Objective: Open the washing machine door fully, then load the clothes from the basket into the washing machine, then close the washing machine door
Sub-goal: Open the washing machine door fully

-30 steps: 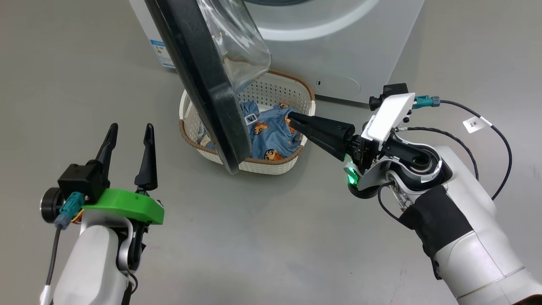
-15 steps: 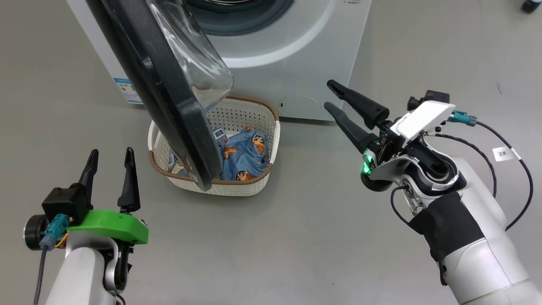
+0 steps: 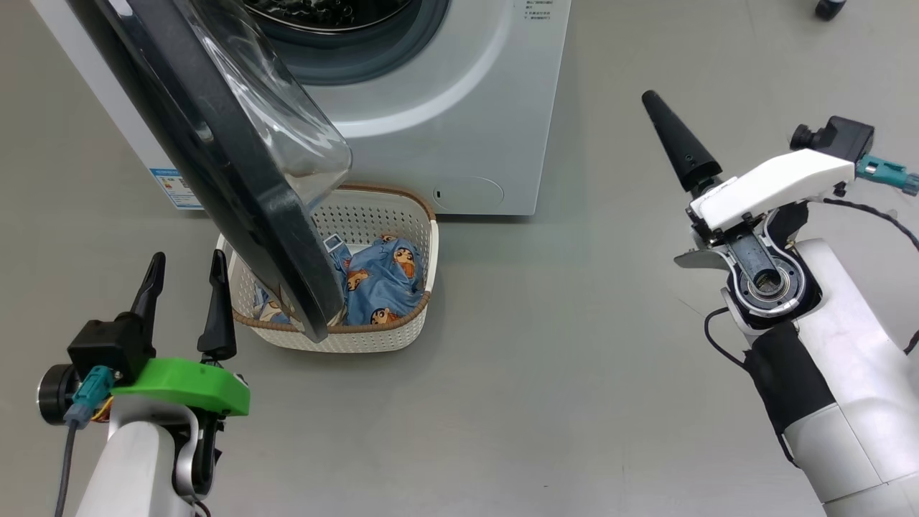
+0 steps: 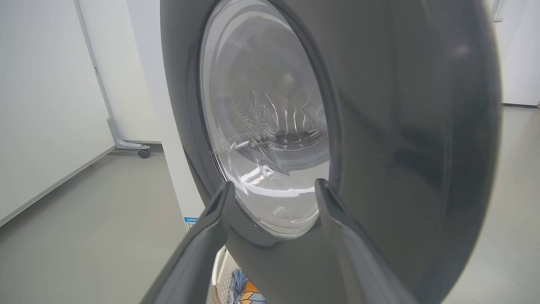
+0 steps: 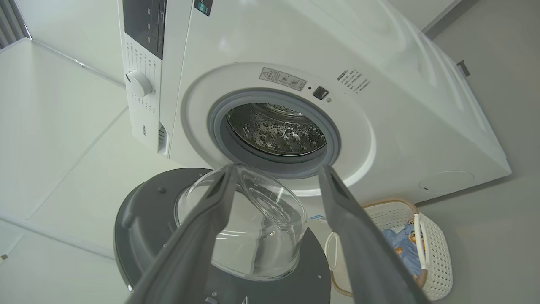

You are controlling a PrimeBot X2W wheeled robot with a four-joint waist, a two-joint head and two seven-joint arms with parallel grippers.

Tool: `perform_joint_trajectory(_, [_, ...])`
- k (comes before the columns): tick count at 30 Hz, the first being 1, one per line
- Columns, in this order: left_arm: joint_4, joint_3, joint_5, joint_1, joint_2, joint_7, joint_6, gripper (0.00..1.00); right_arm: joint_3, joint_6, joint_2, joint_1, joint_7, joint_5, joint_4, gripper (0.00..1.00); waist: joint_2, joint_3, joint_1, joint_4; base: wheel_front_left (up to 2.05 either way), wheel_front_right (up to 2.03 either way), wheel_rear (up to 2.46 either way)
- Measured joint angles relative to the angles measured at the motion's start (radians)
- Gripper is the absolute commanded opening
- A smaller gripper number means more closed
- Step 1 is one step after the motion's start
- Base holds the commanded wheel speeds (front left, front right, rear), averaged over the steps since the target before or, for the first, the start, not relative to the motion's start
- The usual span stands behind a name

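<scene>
At seven o'clock the left gripper (image 3: 188, 256) is spread and empty, the right gripper (image 5: 277, 169) at three likewise, grey floor (image 3: 502, 359) between; farther, at ten, the washing machine door (image 3: 215, 158) overhangs the basket (image 3: 373, 337) of clothes (image 3: 380, 280) before the washing machine (image 3: 459, 108).

1. You're looking at the washing machine door (image 4: 400, 126): a glossy dark plastic face around a clear, smooth glass bowl (image 3: 287, 136).
2. Your washing machine (image 3: 459, 108) has smooth white panels with a soft sheen, and its drum (image 5: 274, 131) is shiny perforated metal.
3. The basket (image 3: 344, 337) reads as matt cream perforated plastic, with a brown woven-look rim (image 3: 388, 191).
4. The clothes (image 3: 380, 287) are soft, creased printed cloth.
5. The floor (image 3: 538, 373) is smooth, matt grey.
</scene>
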Motion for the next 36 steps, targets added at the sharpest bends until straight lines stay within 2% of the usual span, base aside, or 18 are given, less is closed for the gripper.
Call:
perform_joint_trajectory(1, [0.000,0.000,0.000,0.000,0.000,0.000,0.000,1.00,0.000,0.000,0.000,0.000,0.000,0.000,0.000,1.00,0.0000,0.000,0.0000,0.000,0.00,0.00,0.00])
perform_joint_trajectory(2, [-0.001,-0.004,0.000,0.002,0.000,0.000,0.000,1.00,0.004,0.001,-0.013,-0.006,-0.058,-0.065,-0.006,1.00,0.0000,-0.003,0.0000,-0.005,0.00,0.00,0.00])
perform_joint_trajectory(3, [-0.001,-0.004,0.000,0.002,0.000,0.000,0.000,1.00,0.004,0.001,-0.013,-0.006,-0.058,-0.065,-0.006,1.00,0.0000,-0.003,0.0000,-0.005,0.00,0.00,0.00])
perform_joint_trajectory(12, [-0.001,-0.005,0.000,0.009,-0.001,0.000,0.000,1.00,0.031,0.005,-0.098,-0.009,-0.305,-0.357,0.007,1.00,0.0000,-0.014,0.0000,-0.013,0.00,0.00,0.00])
perform_joint_trajectory(14, [0.000,-0.002,0.000,0.009,-0.001,0.000,0.000,1.00,0.032,-0.005,-0.109,-0.008,-0.353,-0.396,0.020,1.00,0.0000,-0.017,0.0000,-0.014,0.00,0.00,0.00])
perform_joint_trajectory(15, [0.000,0.001,0.000,0.009,-0.002,0.000,0.000,1.00,0.042,-0.006,-0.119,-0.008,-0.363,-0.427,0.027,1.00,0.0000,-0.019,0.0000,-0.014,0.00,0.00,0.00])
perform_joint_trajectory(16, [-0.001,0.008,0.000,0.012,-0.002,0.000,0.000,1.00,0.048,-0.025,-0.132,-0.004,-0.362,-0.476,0.031,1.00,0.0000,-0.024,0.0000,-0.016,0.00,0.00,0.00])
perform_joint_trajectory(19, [-0.001,0.010,0.000,0.018,-0.003,0.000,0.000,1.00,0.059,-0.042,-0.157,0.002,-0.357,-0.549,0.031,1.00,0.0000,-0.029,0.0000,-0.017,0.00,0.00,0.00])
perform_joint_trajectory(26, [-0.003,0.023,0.000,0.033,-0.006,0.000,0.000,1.00,0.040,-0.094,-0.186,0.077,-0.349,-0.652,0.033,1.00,0.0000,-0.035,0.0000,-0.027,0.00,0.00,0.00])
perform_joint_trajectory(32, [-0.008,0.028,0.000,0.047,-0.011,0.000,0.000,1.00,-0.035,-0.128,-0.182,0.143,-0.348,-0.744,-0.030,1.00,0.0000,-0.036,0.0000,-0.036,0.00,0.00,0.00])
perform_joint_trajectory(36, [-0.010,0.036,0.000,0.055,-0.015,0.000,0.000,1.00,-0.071,-0.146,-0.161,0.209,-0.348,-0.766,-0.055,1.00,0.0000,-0.036,0.0000,-0.041,0.00,0.00,0.00])
